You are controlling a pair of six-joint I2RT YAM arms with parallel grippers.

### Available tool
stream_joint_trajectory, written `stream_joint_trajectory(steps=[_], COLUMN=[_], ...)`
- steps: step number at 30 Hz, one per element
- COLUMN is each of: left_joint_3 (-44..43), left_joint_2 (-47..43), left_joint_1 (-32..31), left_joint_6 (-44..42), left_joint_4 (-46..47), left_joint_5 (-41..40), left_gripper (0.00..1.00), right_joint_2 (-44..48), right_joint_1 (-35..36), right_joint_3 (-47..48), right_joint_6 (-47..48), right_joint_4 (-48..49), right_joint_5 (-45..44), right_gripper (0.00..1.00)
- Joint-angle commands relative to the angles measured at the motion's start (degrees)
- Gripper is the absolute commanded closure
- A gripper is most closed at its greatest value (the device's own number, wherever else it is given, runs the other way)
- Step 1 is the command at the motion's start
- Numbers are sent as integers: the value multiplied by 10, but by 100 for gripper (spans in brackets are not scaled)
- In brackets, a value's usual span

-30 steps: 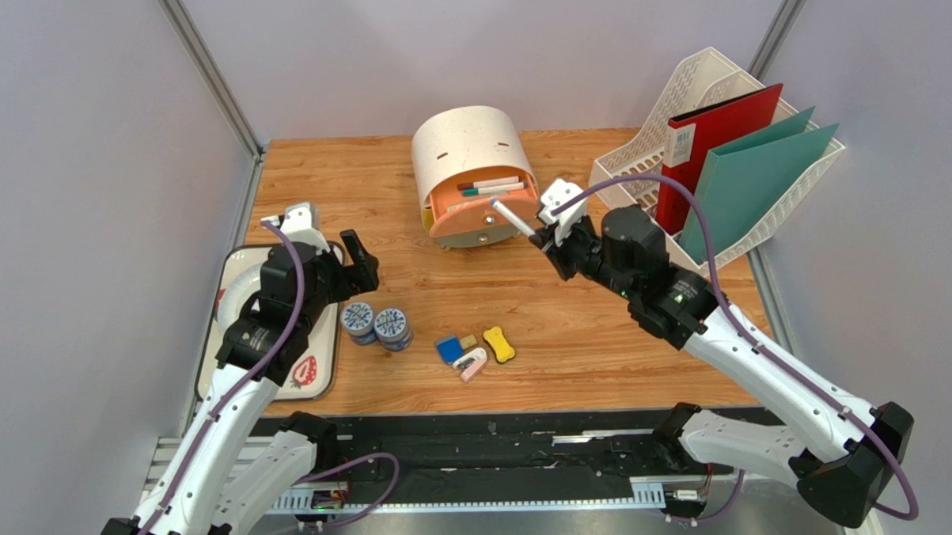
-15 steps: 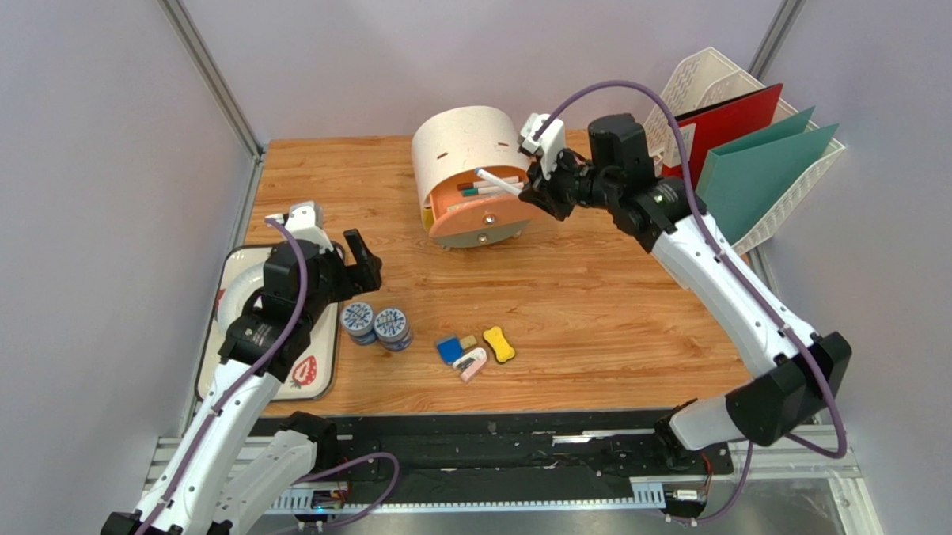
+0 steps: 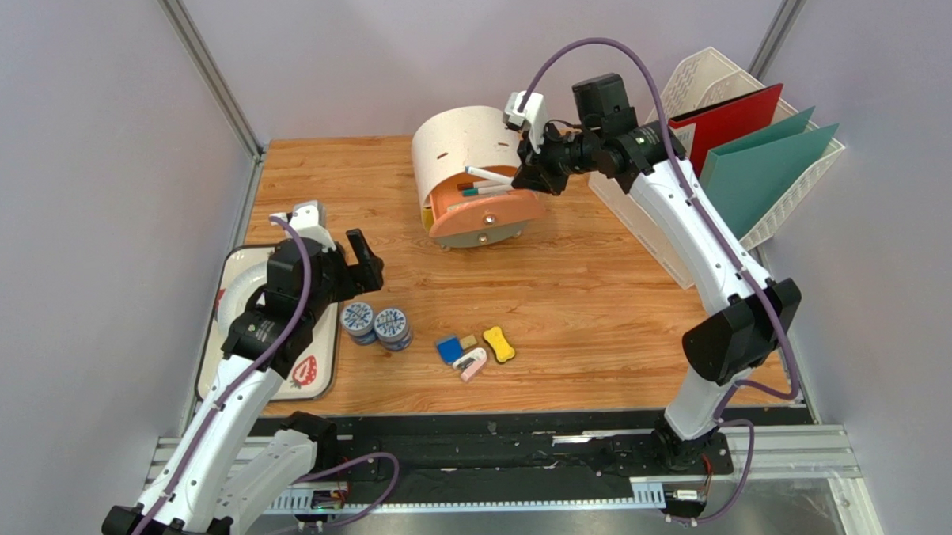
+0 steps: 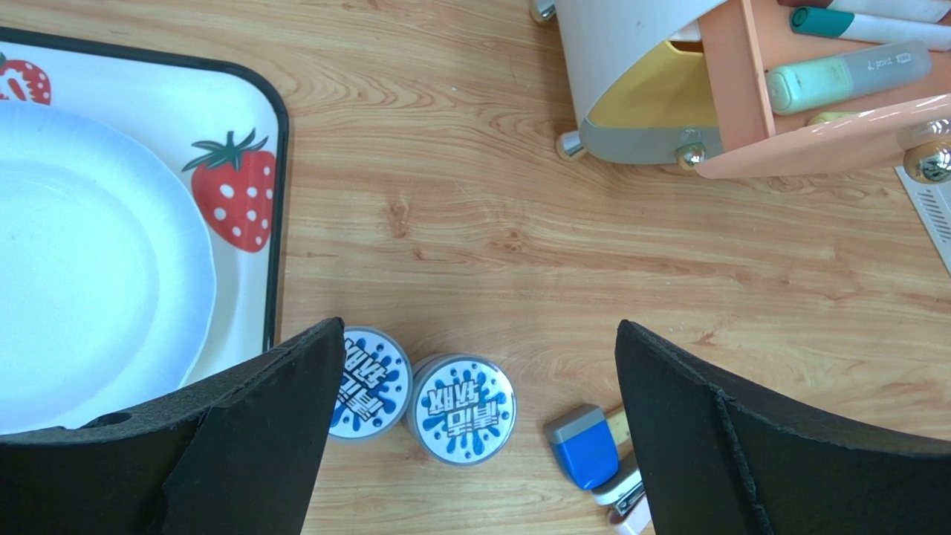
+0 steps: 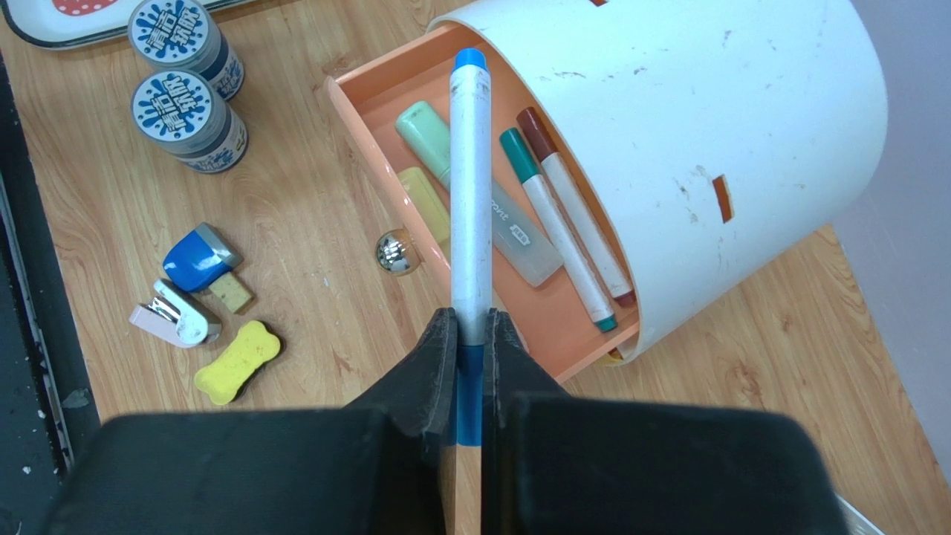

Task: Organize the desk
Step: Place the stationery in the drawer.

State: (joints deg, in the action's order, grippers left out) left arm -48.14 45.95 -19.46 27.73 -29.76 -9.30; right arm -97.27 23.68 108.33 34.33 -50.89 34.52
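On the wooden desk (image 3: pixel 589 299) a white round organizer (image 3: pixel 465 143) lies with its orange drawer (image 3: pixel 491 210) pulled open, several markers inside. My right gripper (image 3: pixel 528 175) is shut on a white marker with blue ends (image 5: pixel 470 190), which points over the drawer (image 5: pixel 525 301) at a slant. My left gripper (image 4: pixel 480 334) is open and hovers above two round blue-and-white tins (image 4: pixel 463 407) near the desk's left side; in the top view the left gripper (image 3: pixel 362 262) sits just beyond them.
A strawberry-print tray (image 3: pixel 318 371) with a white plate (image 3: pixel 241 288) lies at the left edge. A blue eraser (image 3: pixel 450 349), a pink stapler (image 3: pixel 471 364) and a yellow bone-shaped eraser (image 3: pixel 499 343) lie near the front. A white file rack (image 3: pixel 632 167) holds a red folder (image 3: pixel 726 128) and a teal one at the back right.
My right arm has swung from the middle of the desk toward the back, carrying the marker over the open drawer. The left arm has hardly moved.
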Motion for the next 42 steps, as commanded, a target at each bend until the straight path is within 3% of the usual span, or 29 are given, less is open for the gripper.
stream_joint_trajectory(steps=[1,17,23,31,38,42], left_joint_3=[-13,-13,-14,-24,-48,-76], left_joint_2=[0,7,9,12,33,72], left_joint_1=[3,3,3,3,4,6], left_joint_6=[-8,-4,-3,-4,-4,-8], left_joint_4=[18,19,21,22,41,61], left_joint_5=[6,7,8,14,38,74], left_gripper=[1,1,1,1,1,1], right_joint_2=[-34,-110,-116,-43,43,121], right_joint_1=[-3,-3,-3,-2,-3,-2], right_joint_3=[54,110,101,10,-64,-166], right_joint_6=[30,14,-23,-83,-156,-277], right_joint_4=[-60,-47,0,160,229,335], right_joint_5=[25,-4,-25,-46,-89,-142], right_gripper=[97,89,80,48,45,42])
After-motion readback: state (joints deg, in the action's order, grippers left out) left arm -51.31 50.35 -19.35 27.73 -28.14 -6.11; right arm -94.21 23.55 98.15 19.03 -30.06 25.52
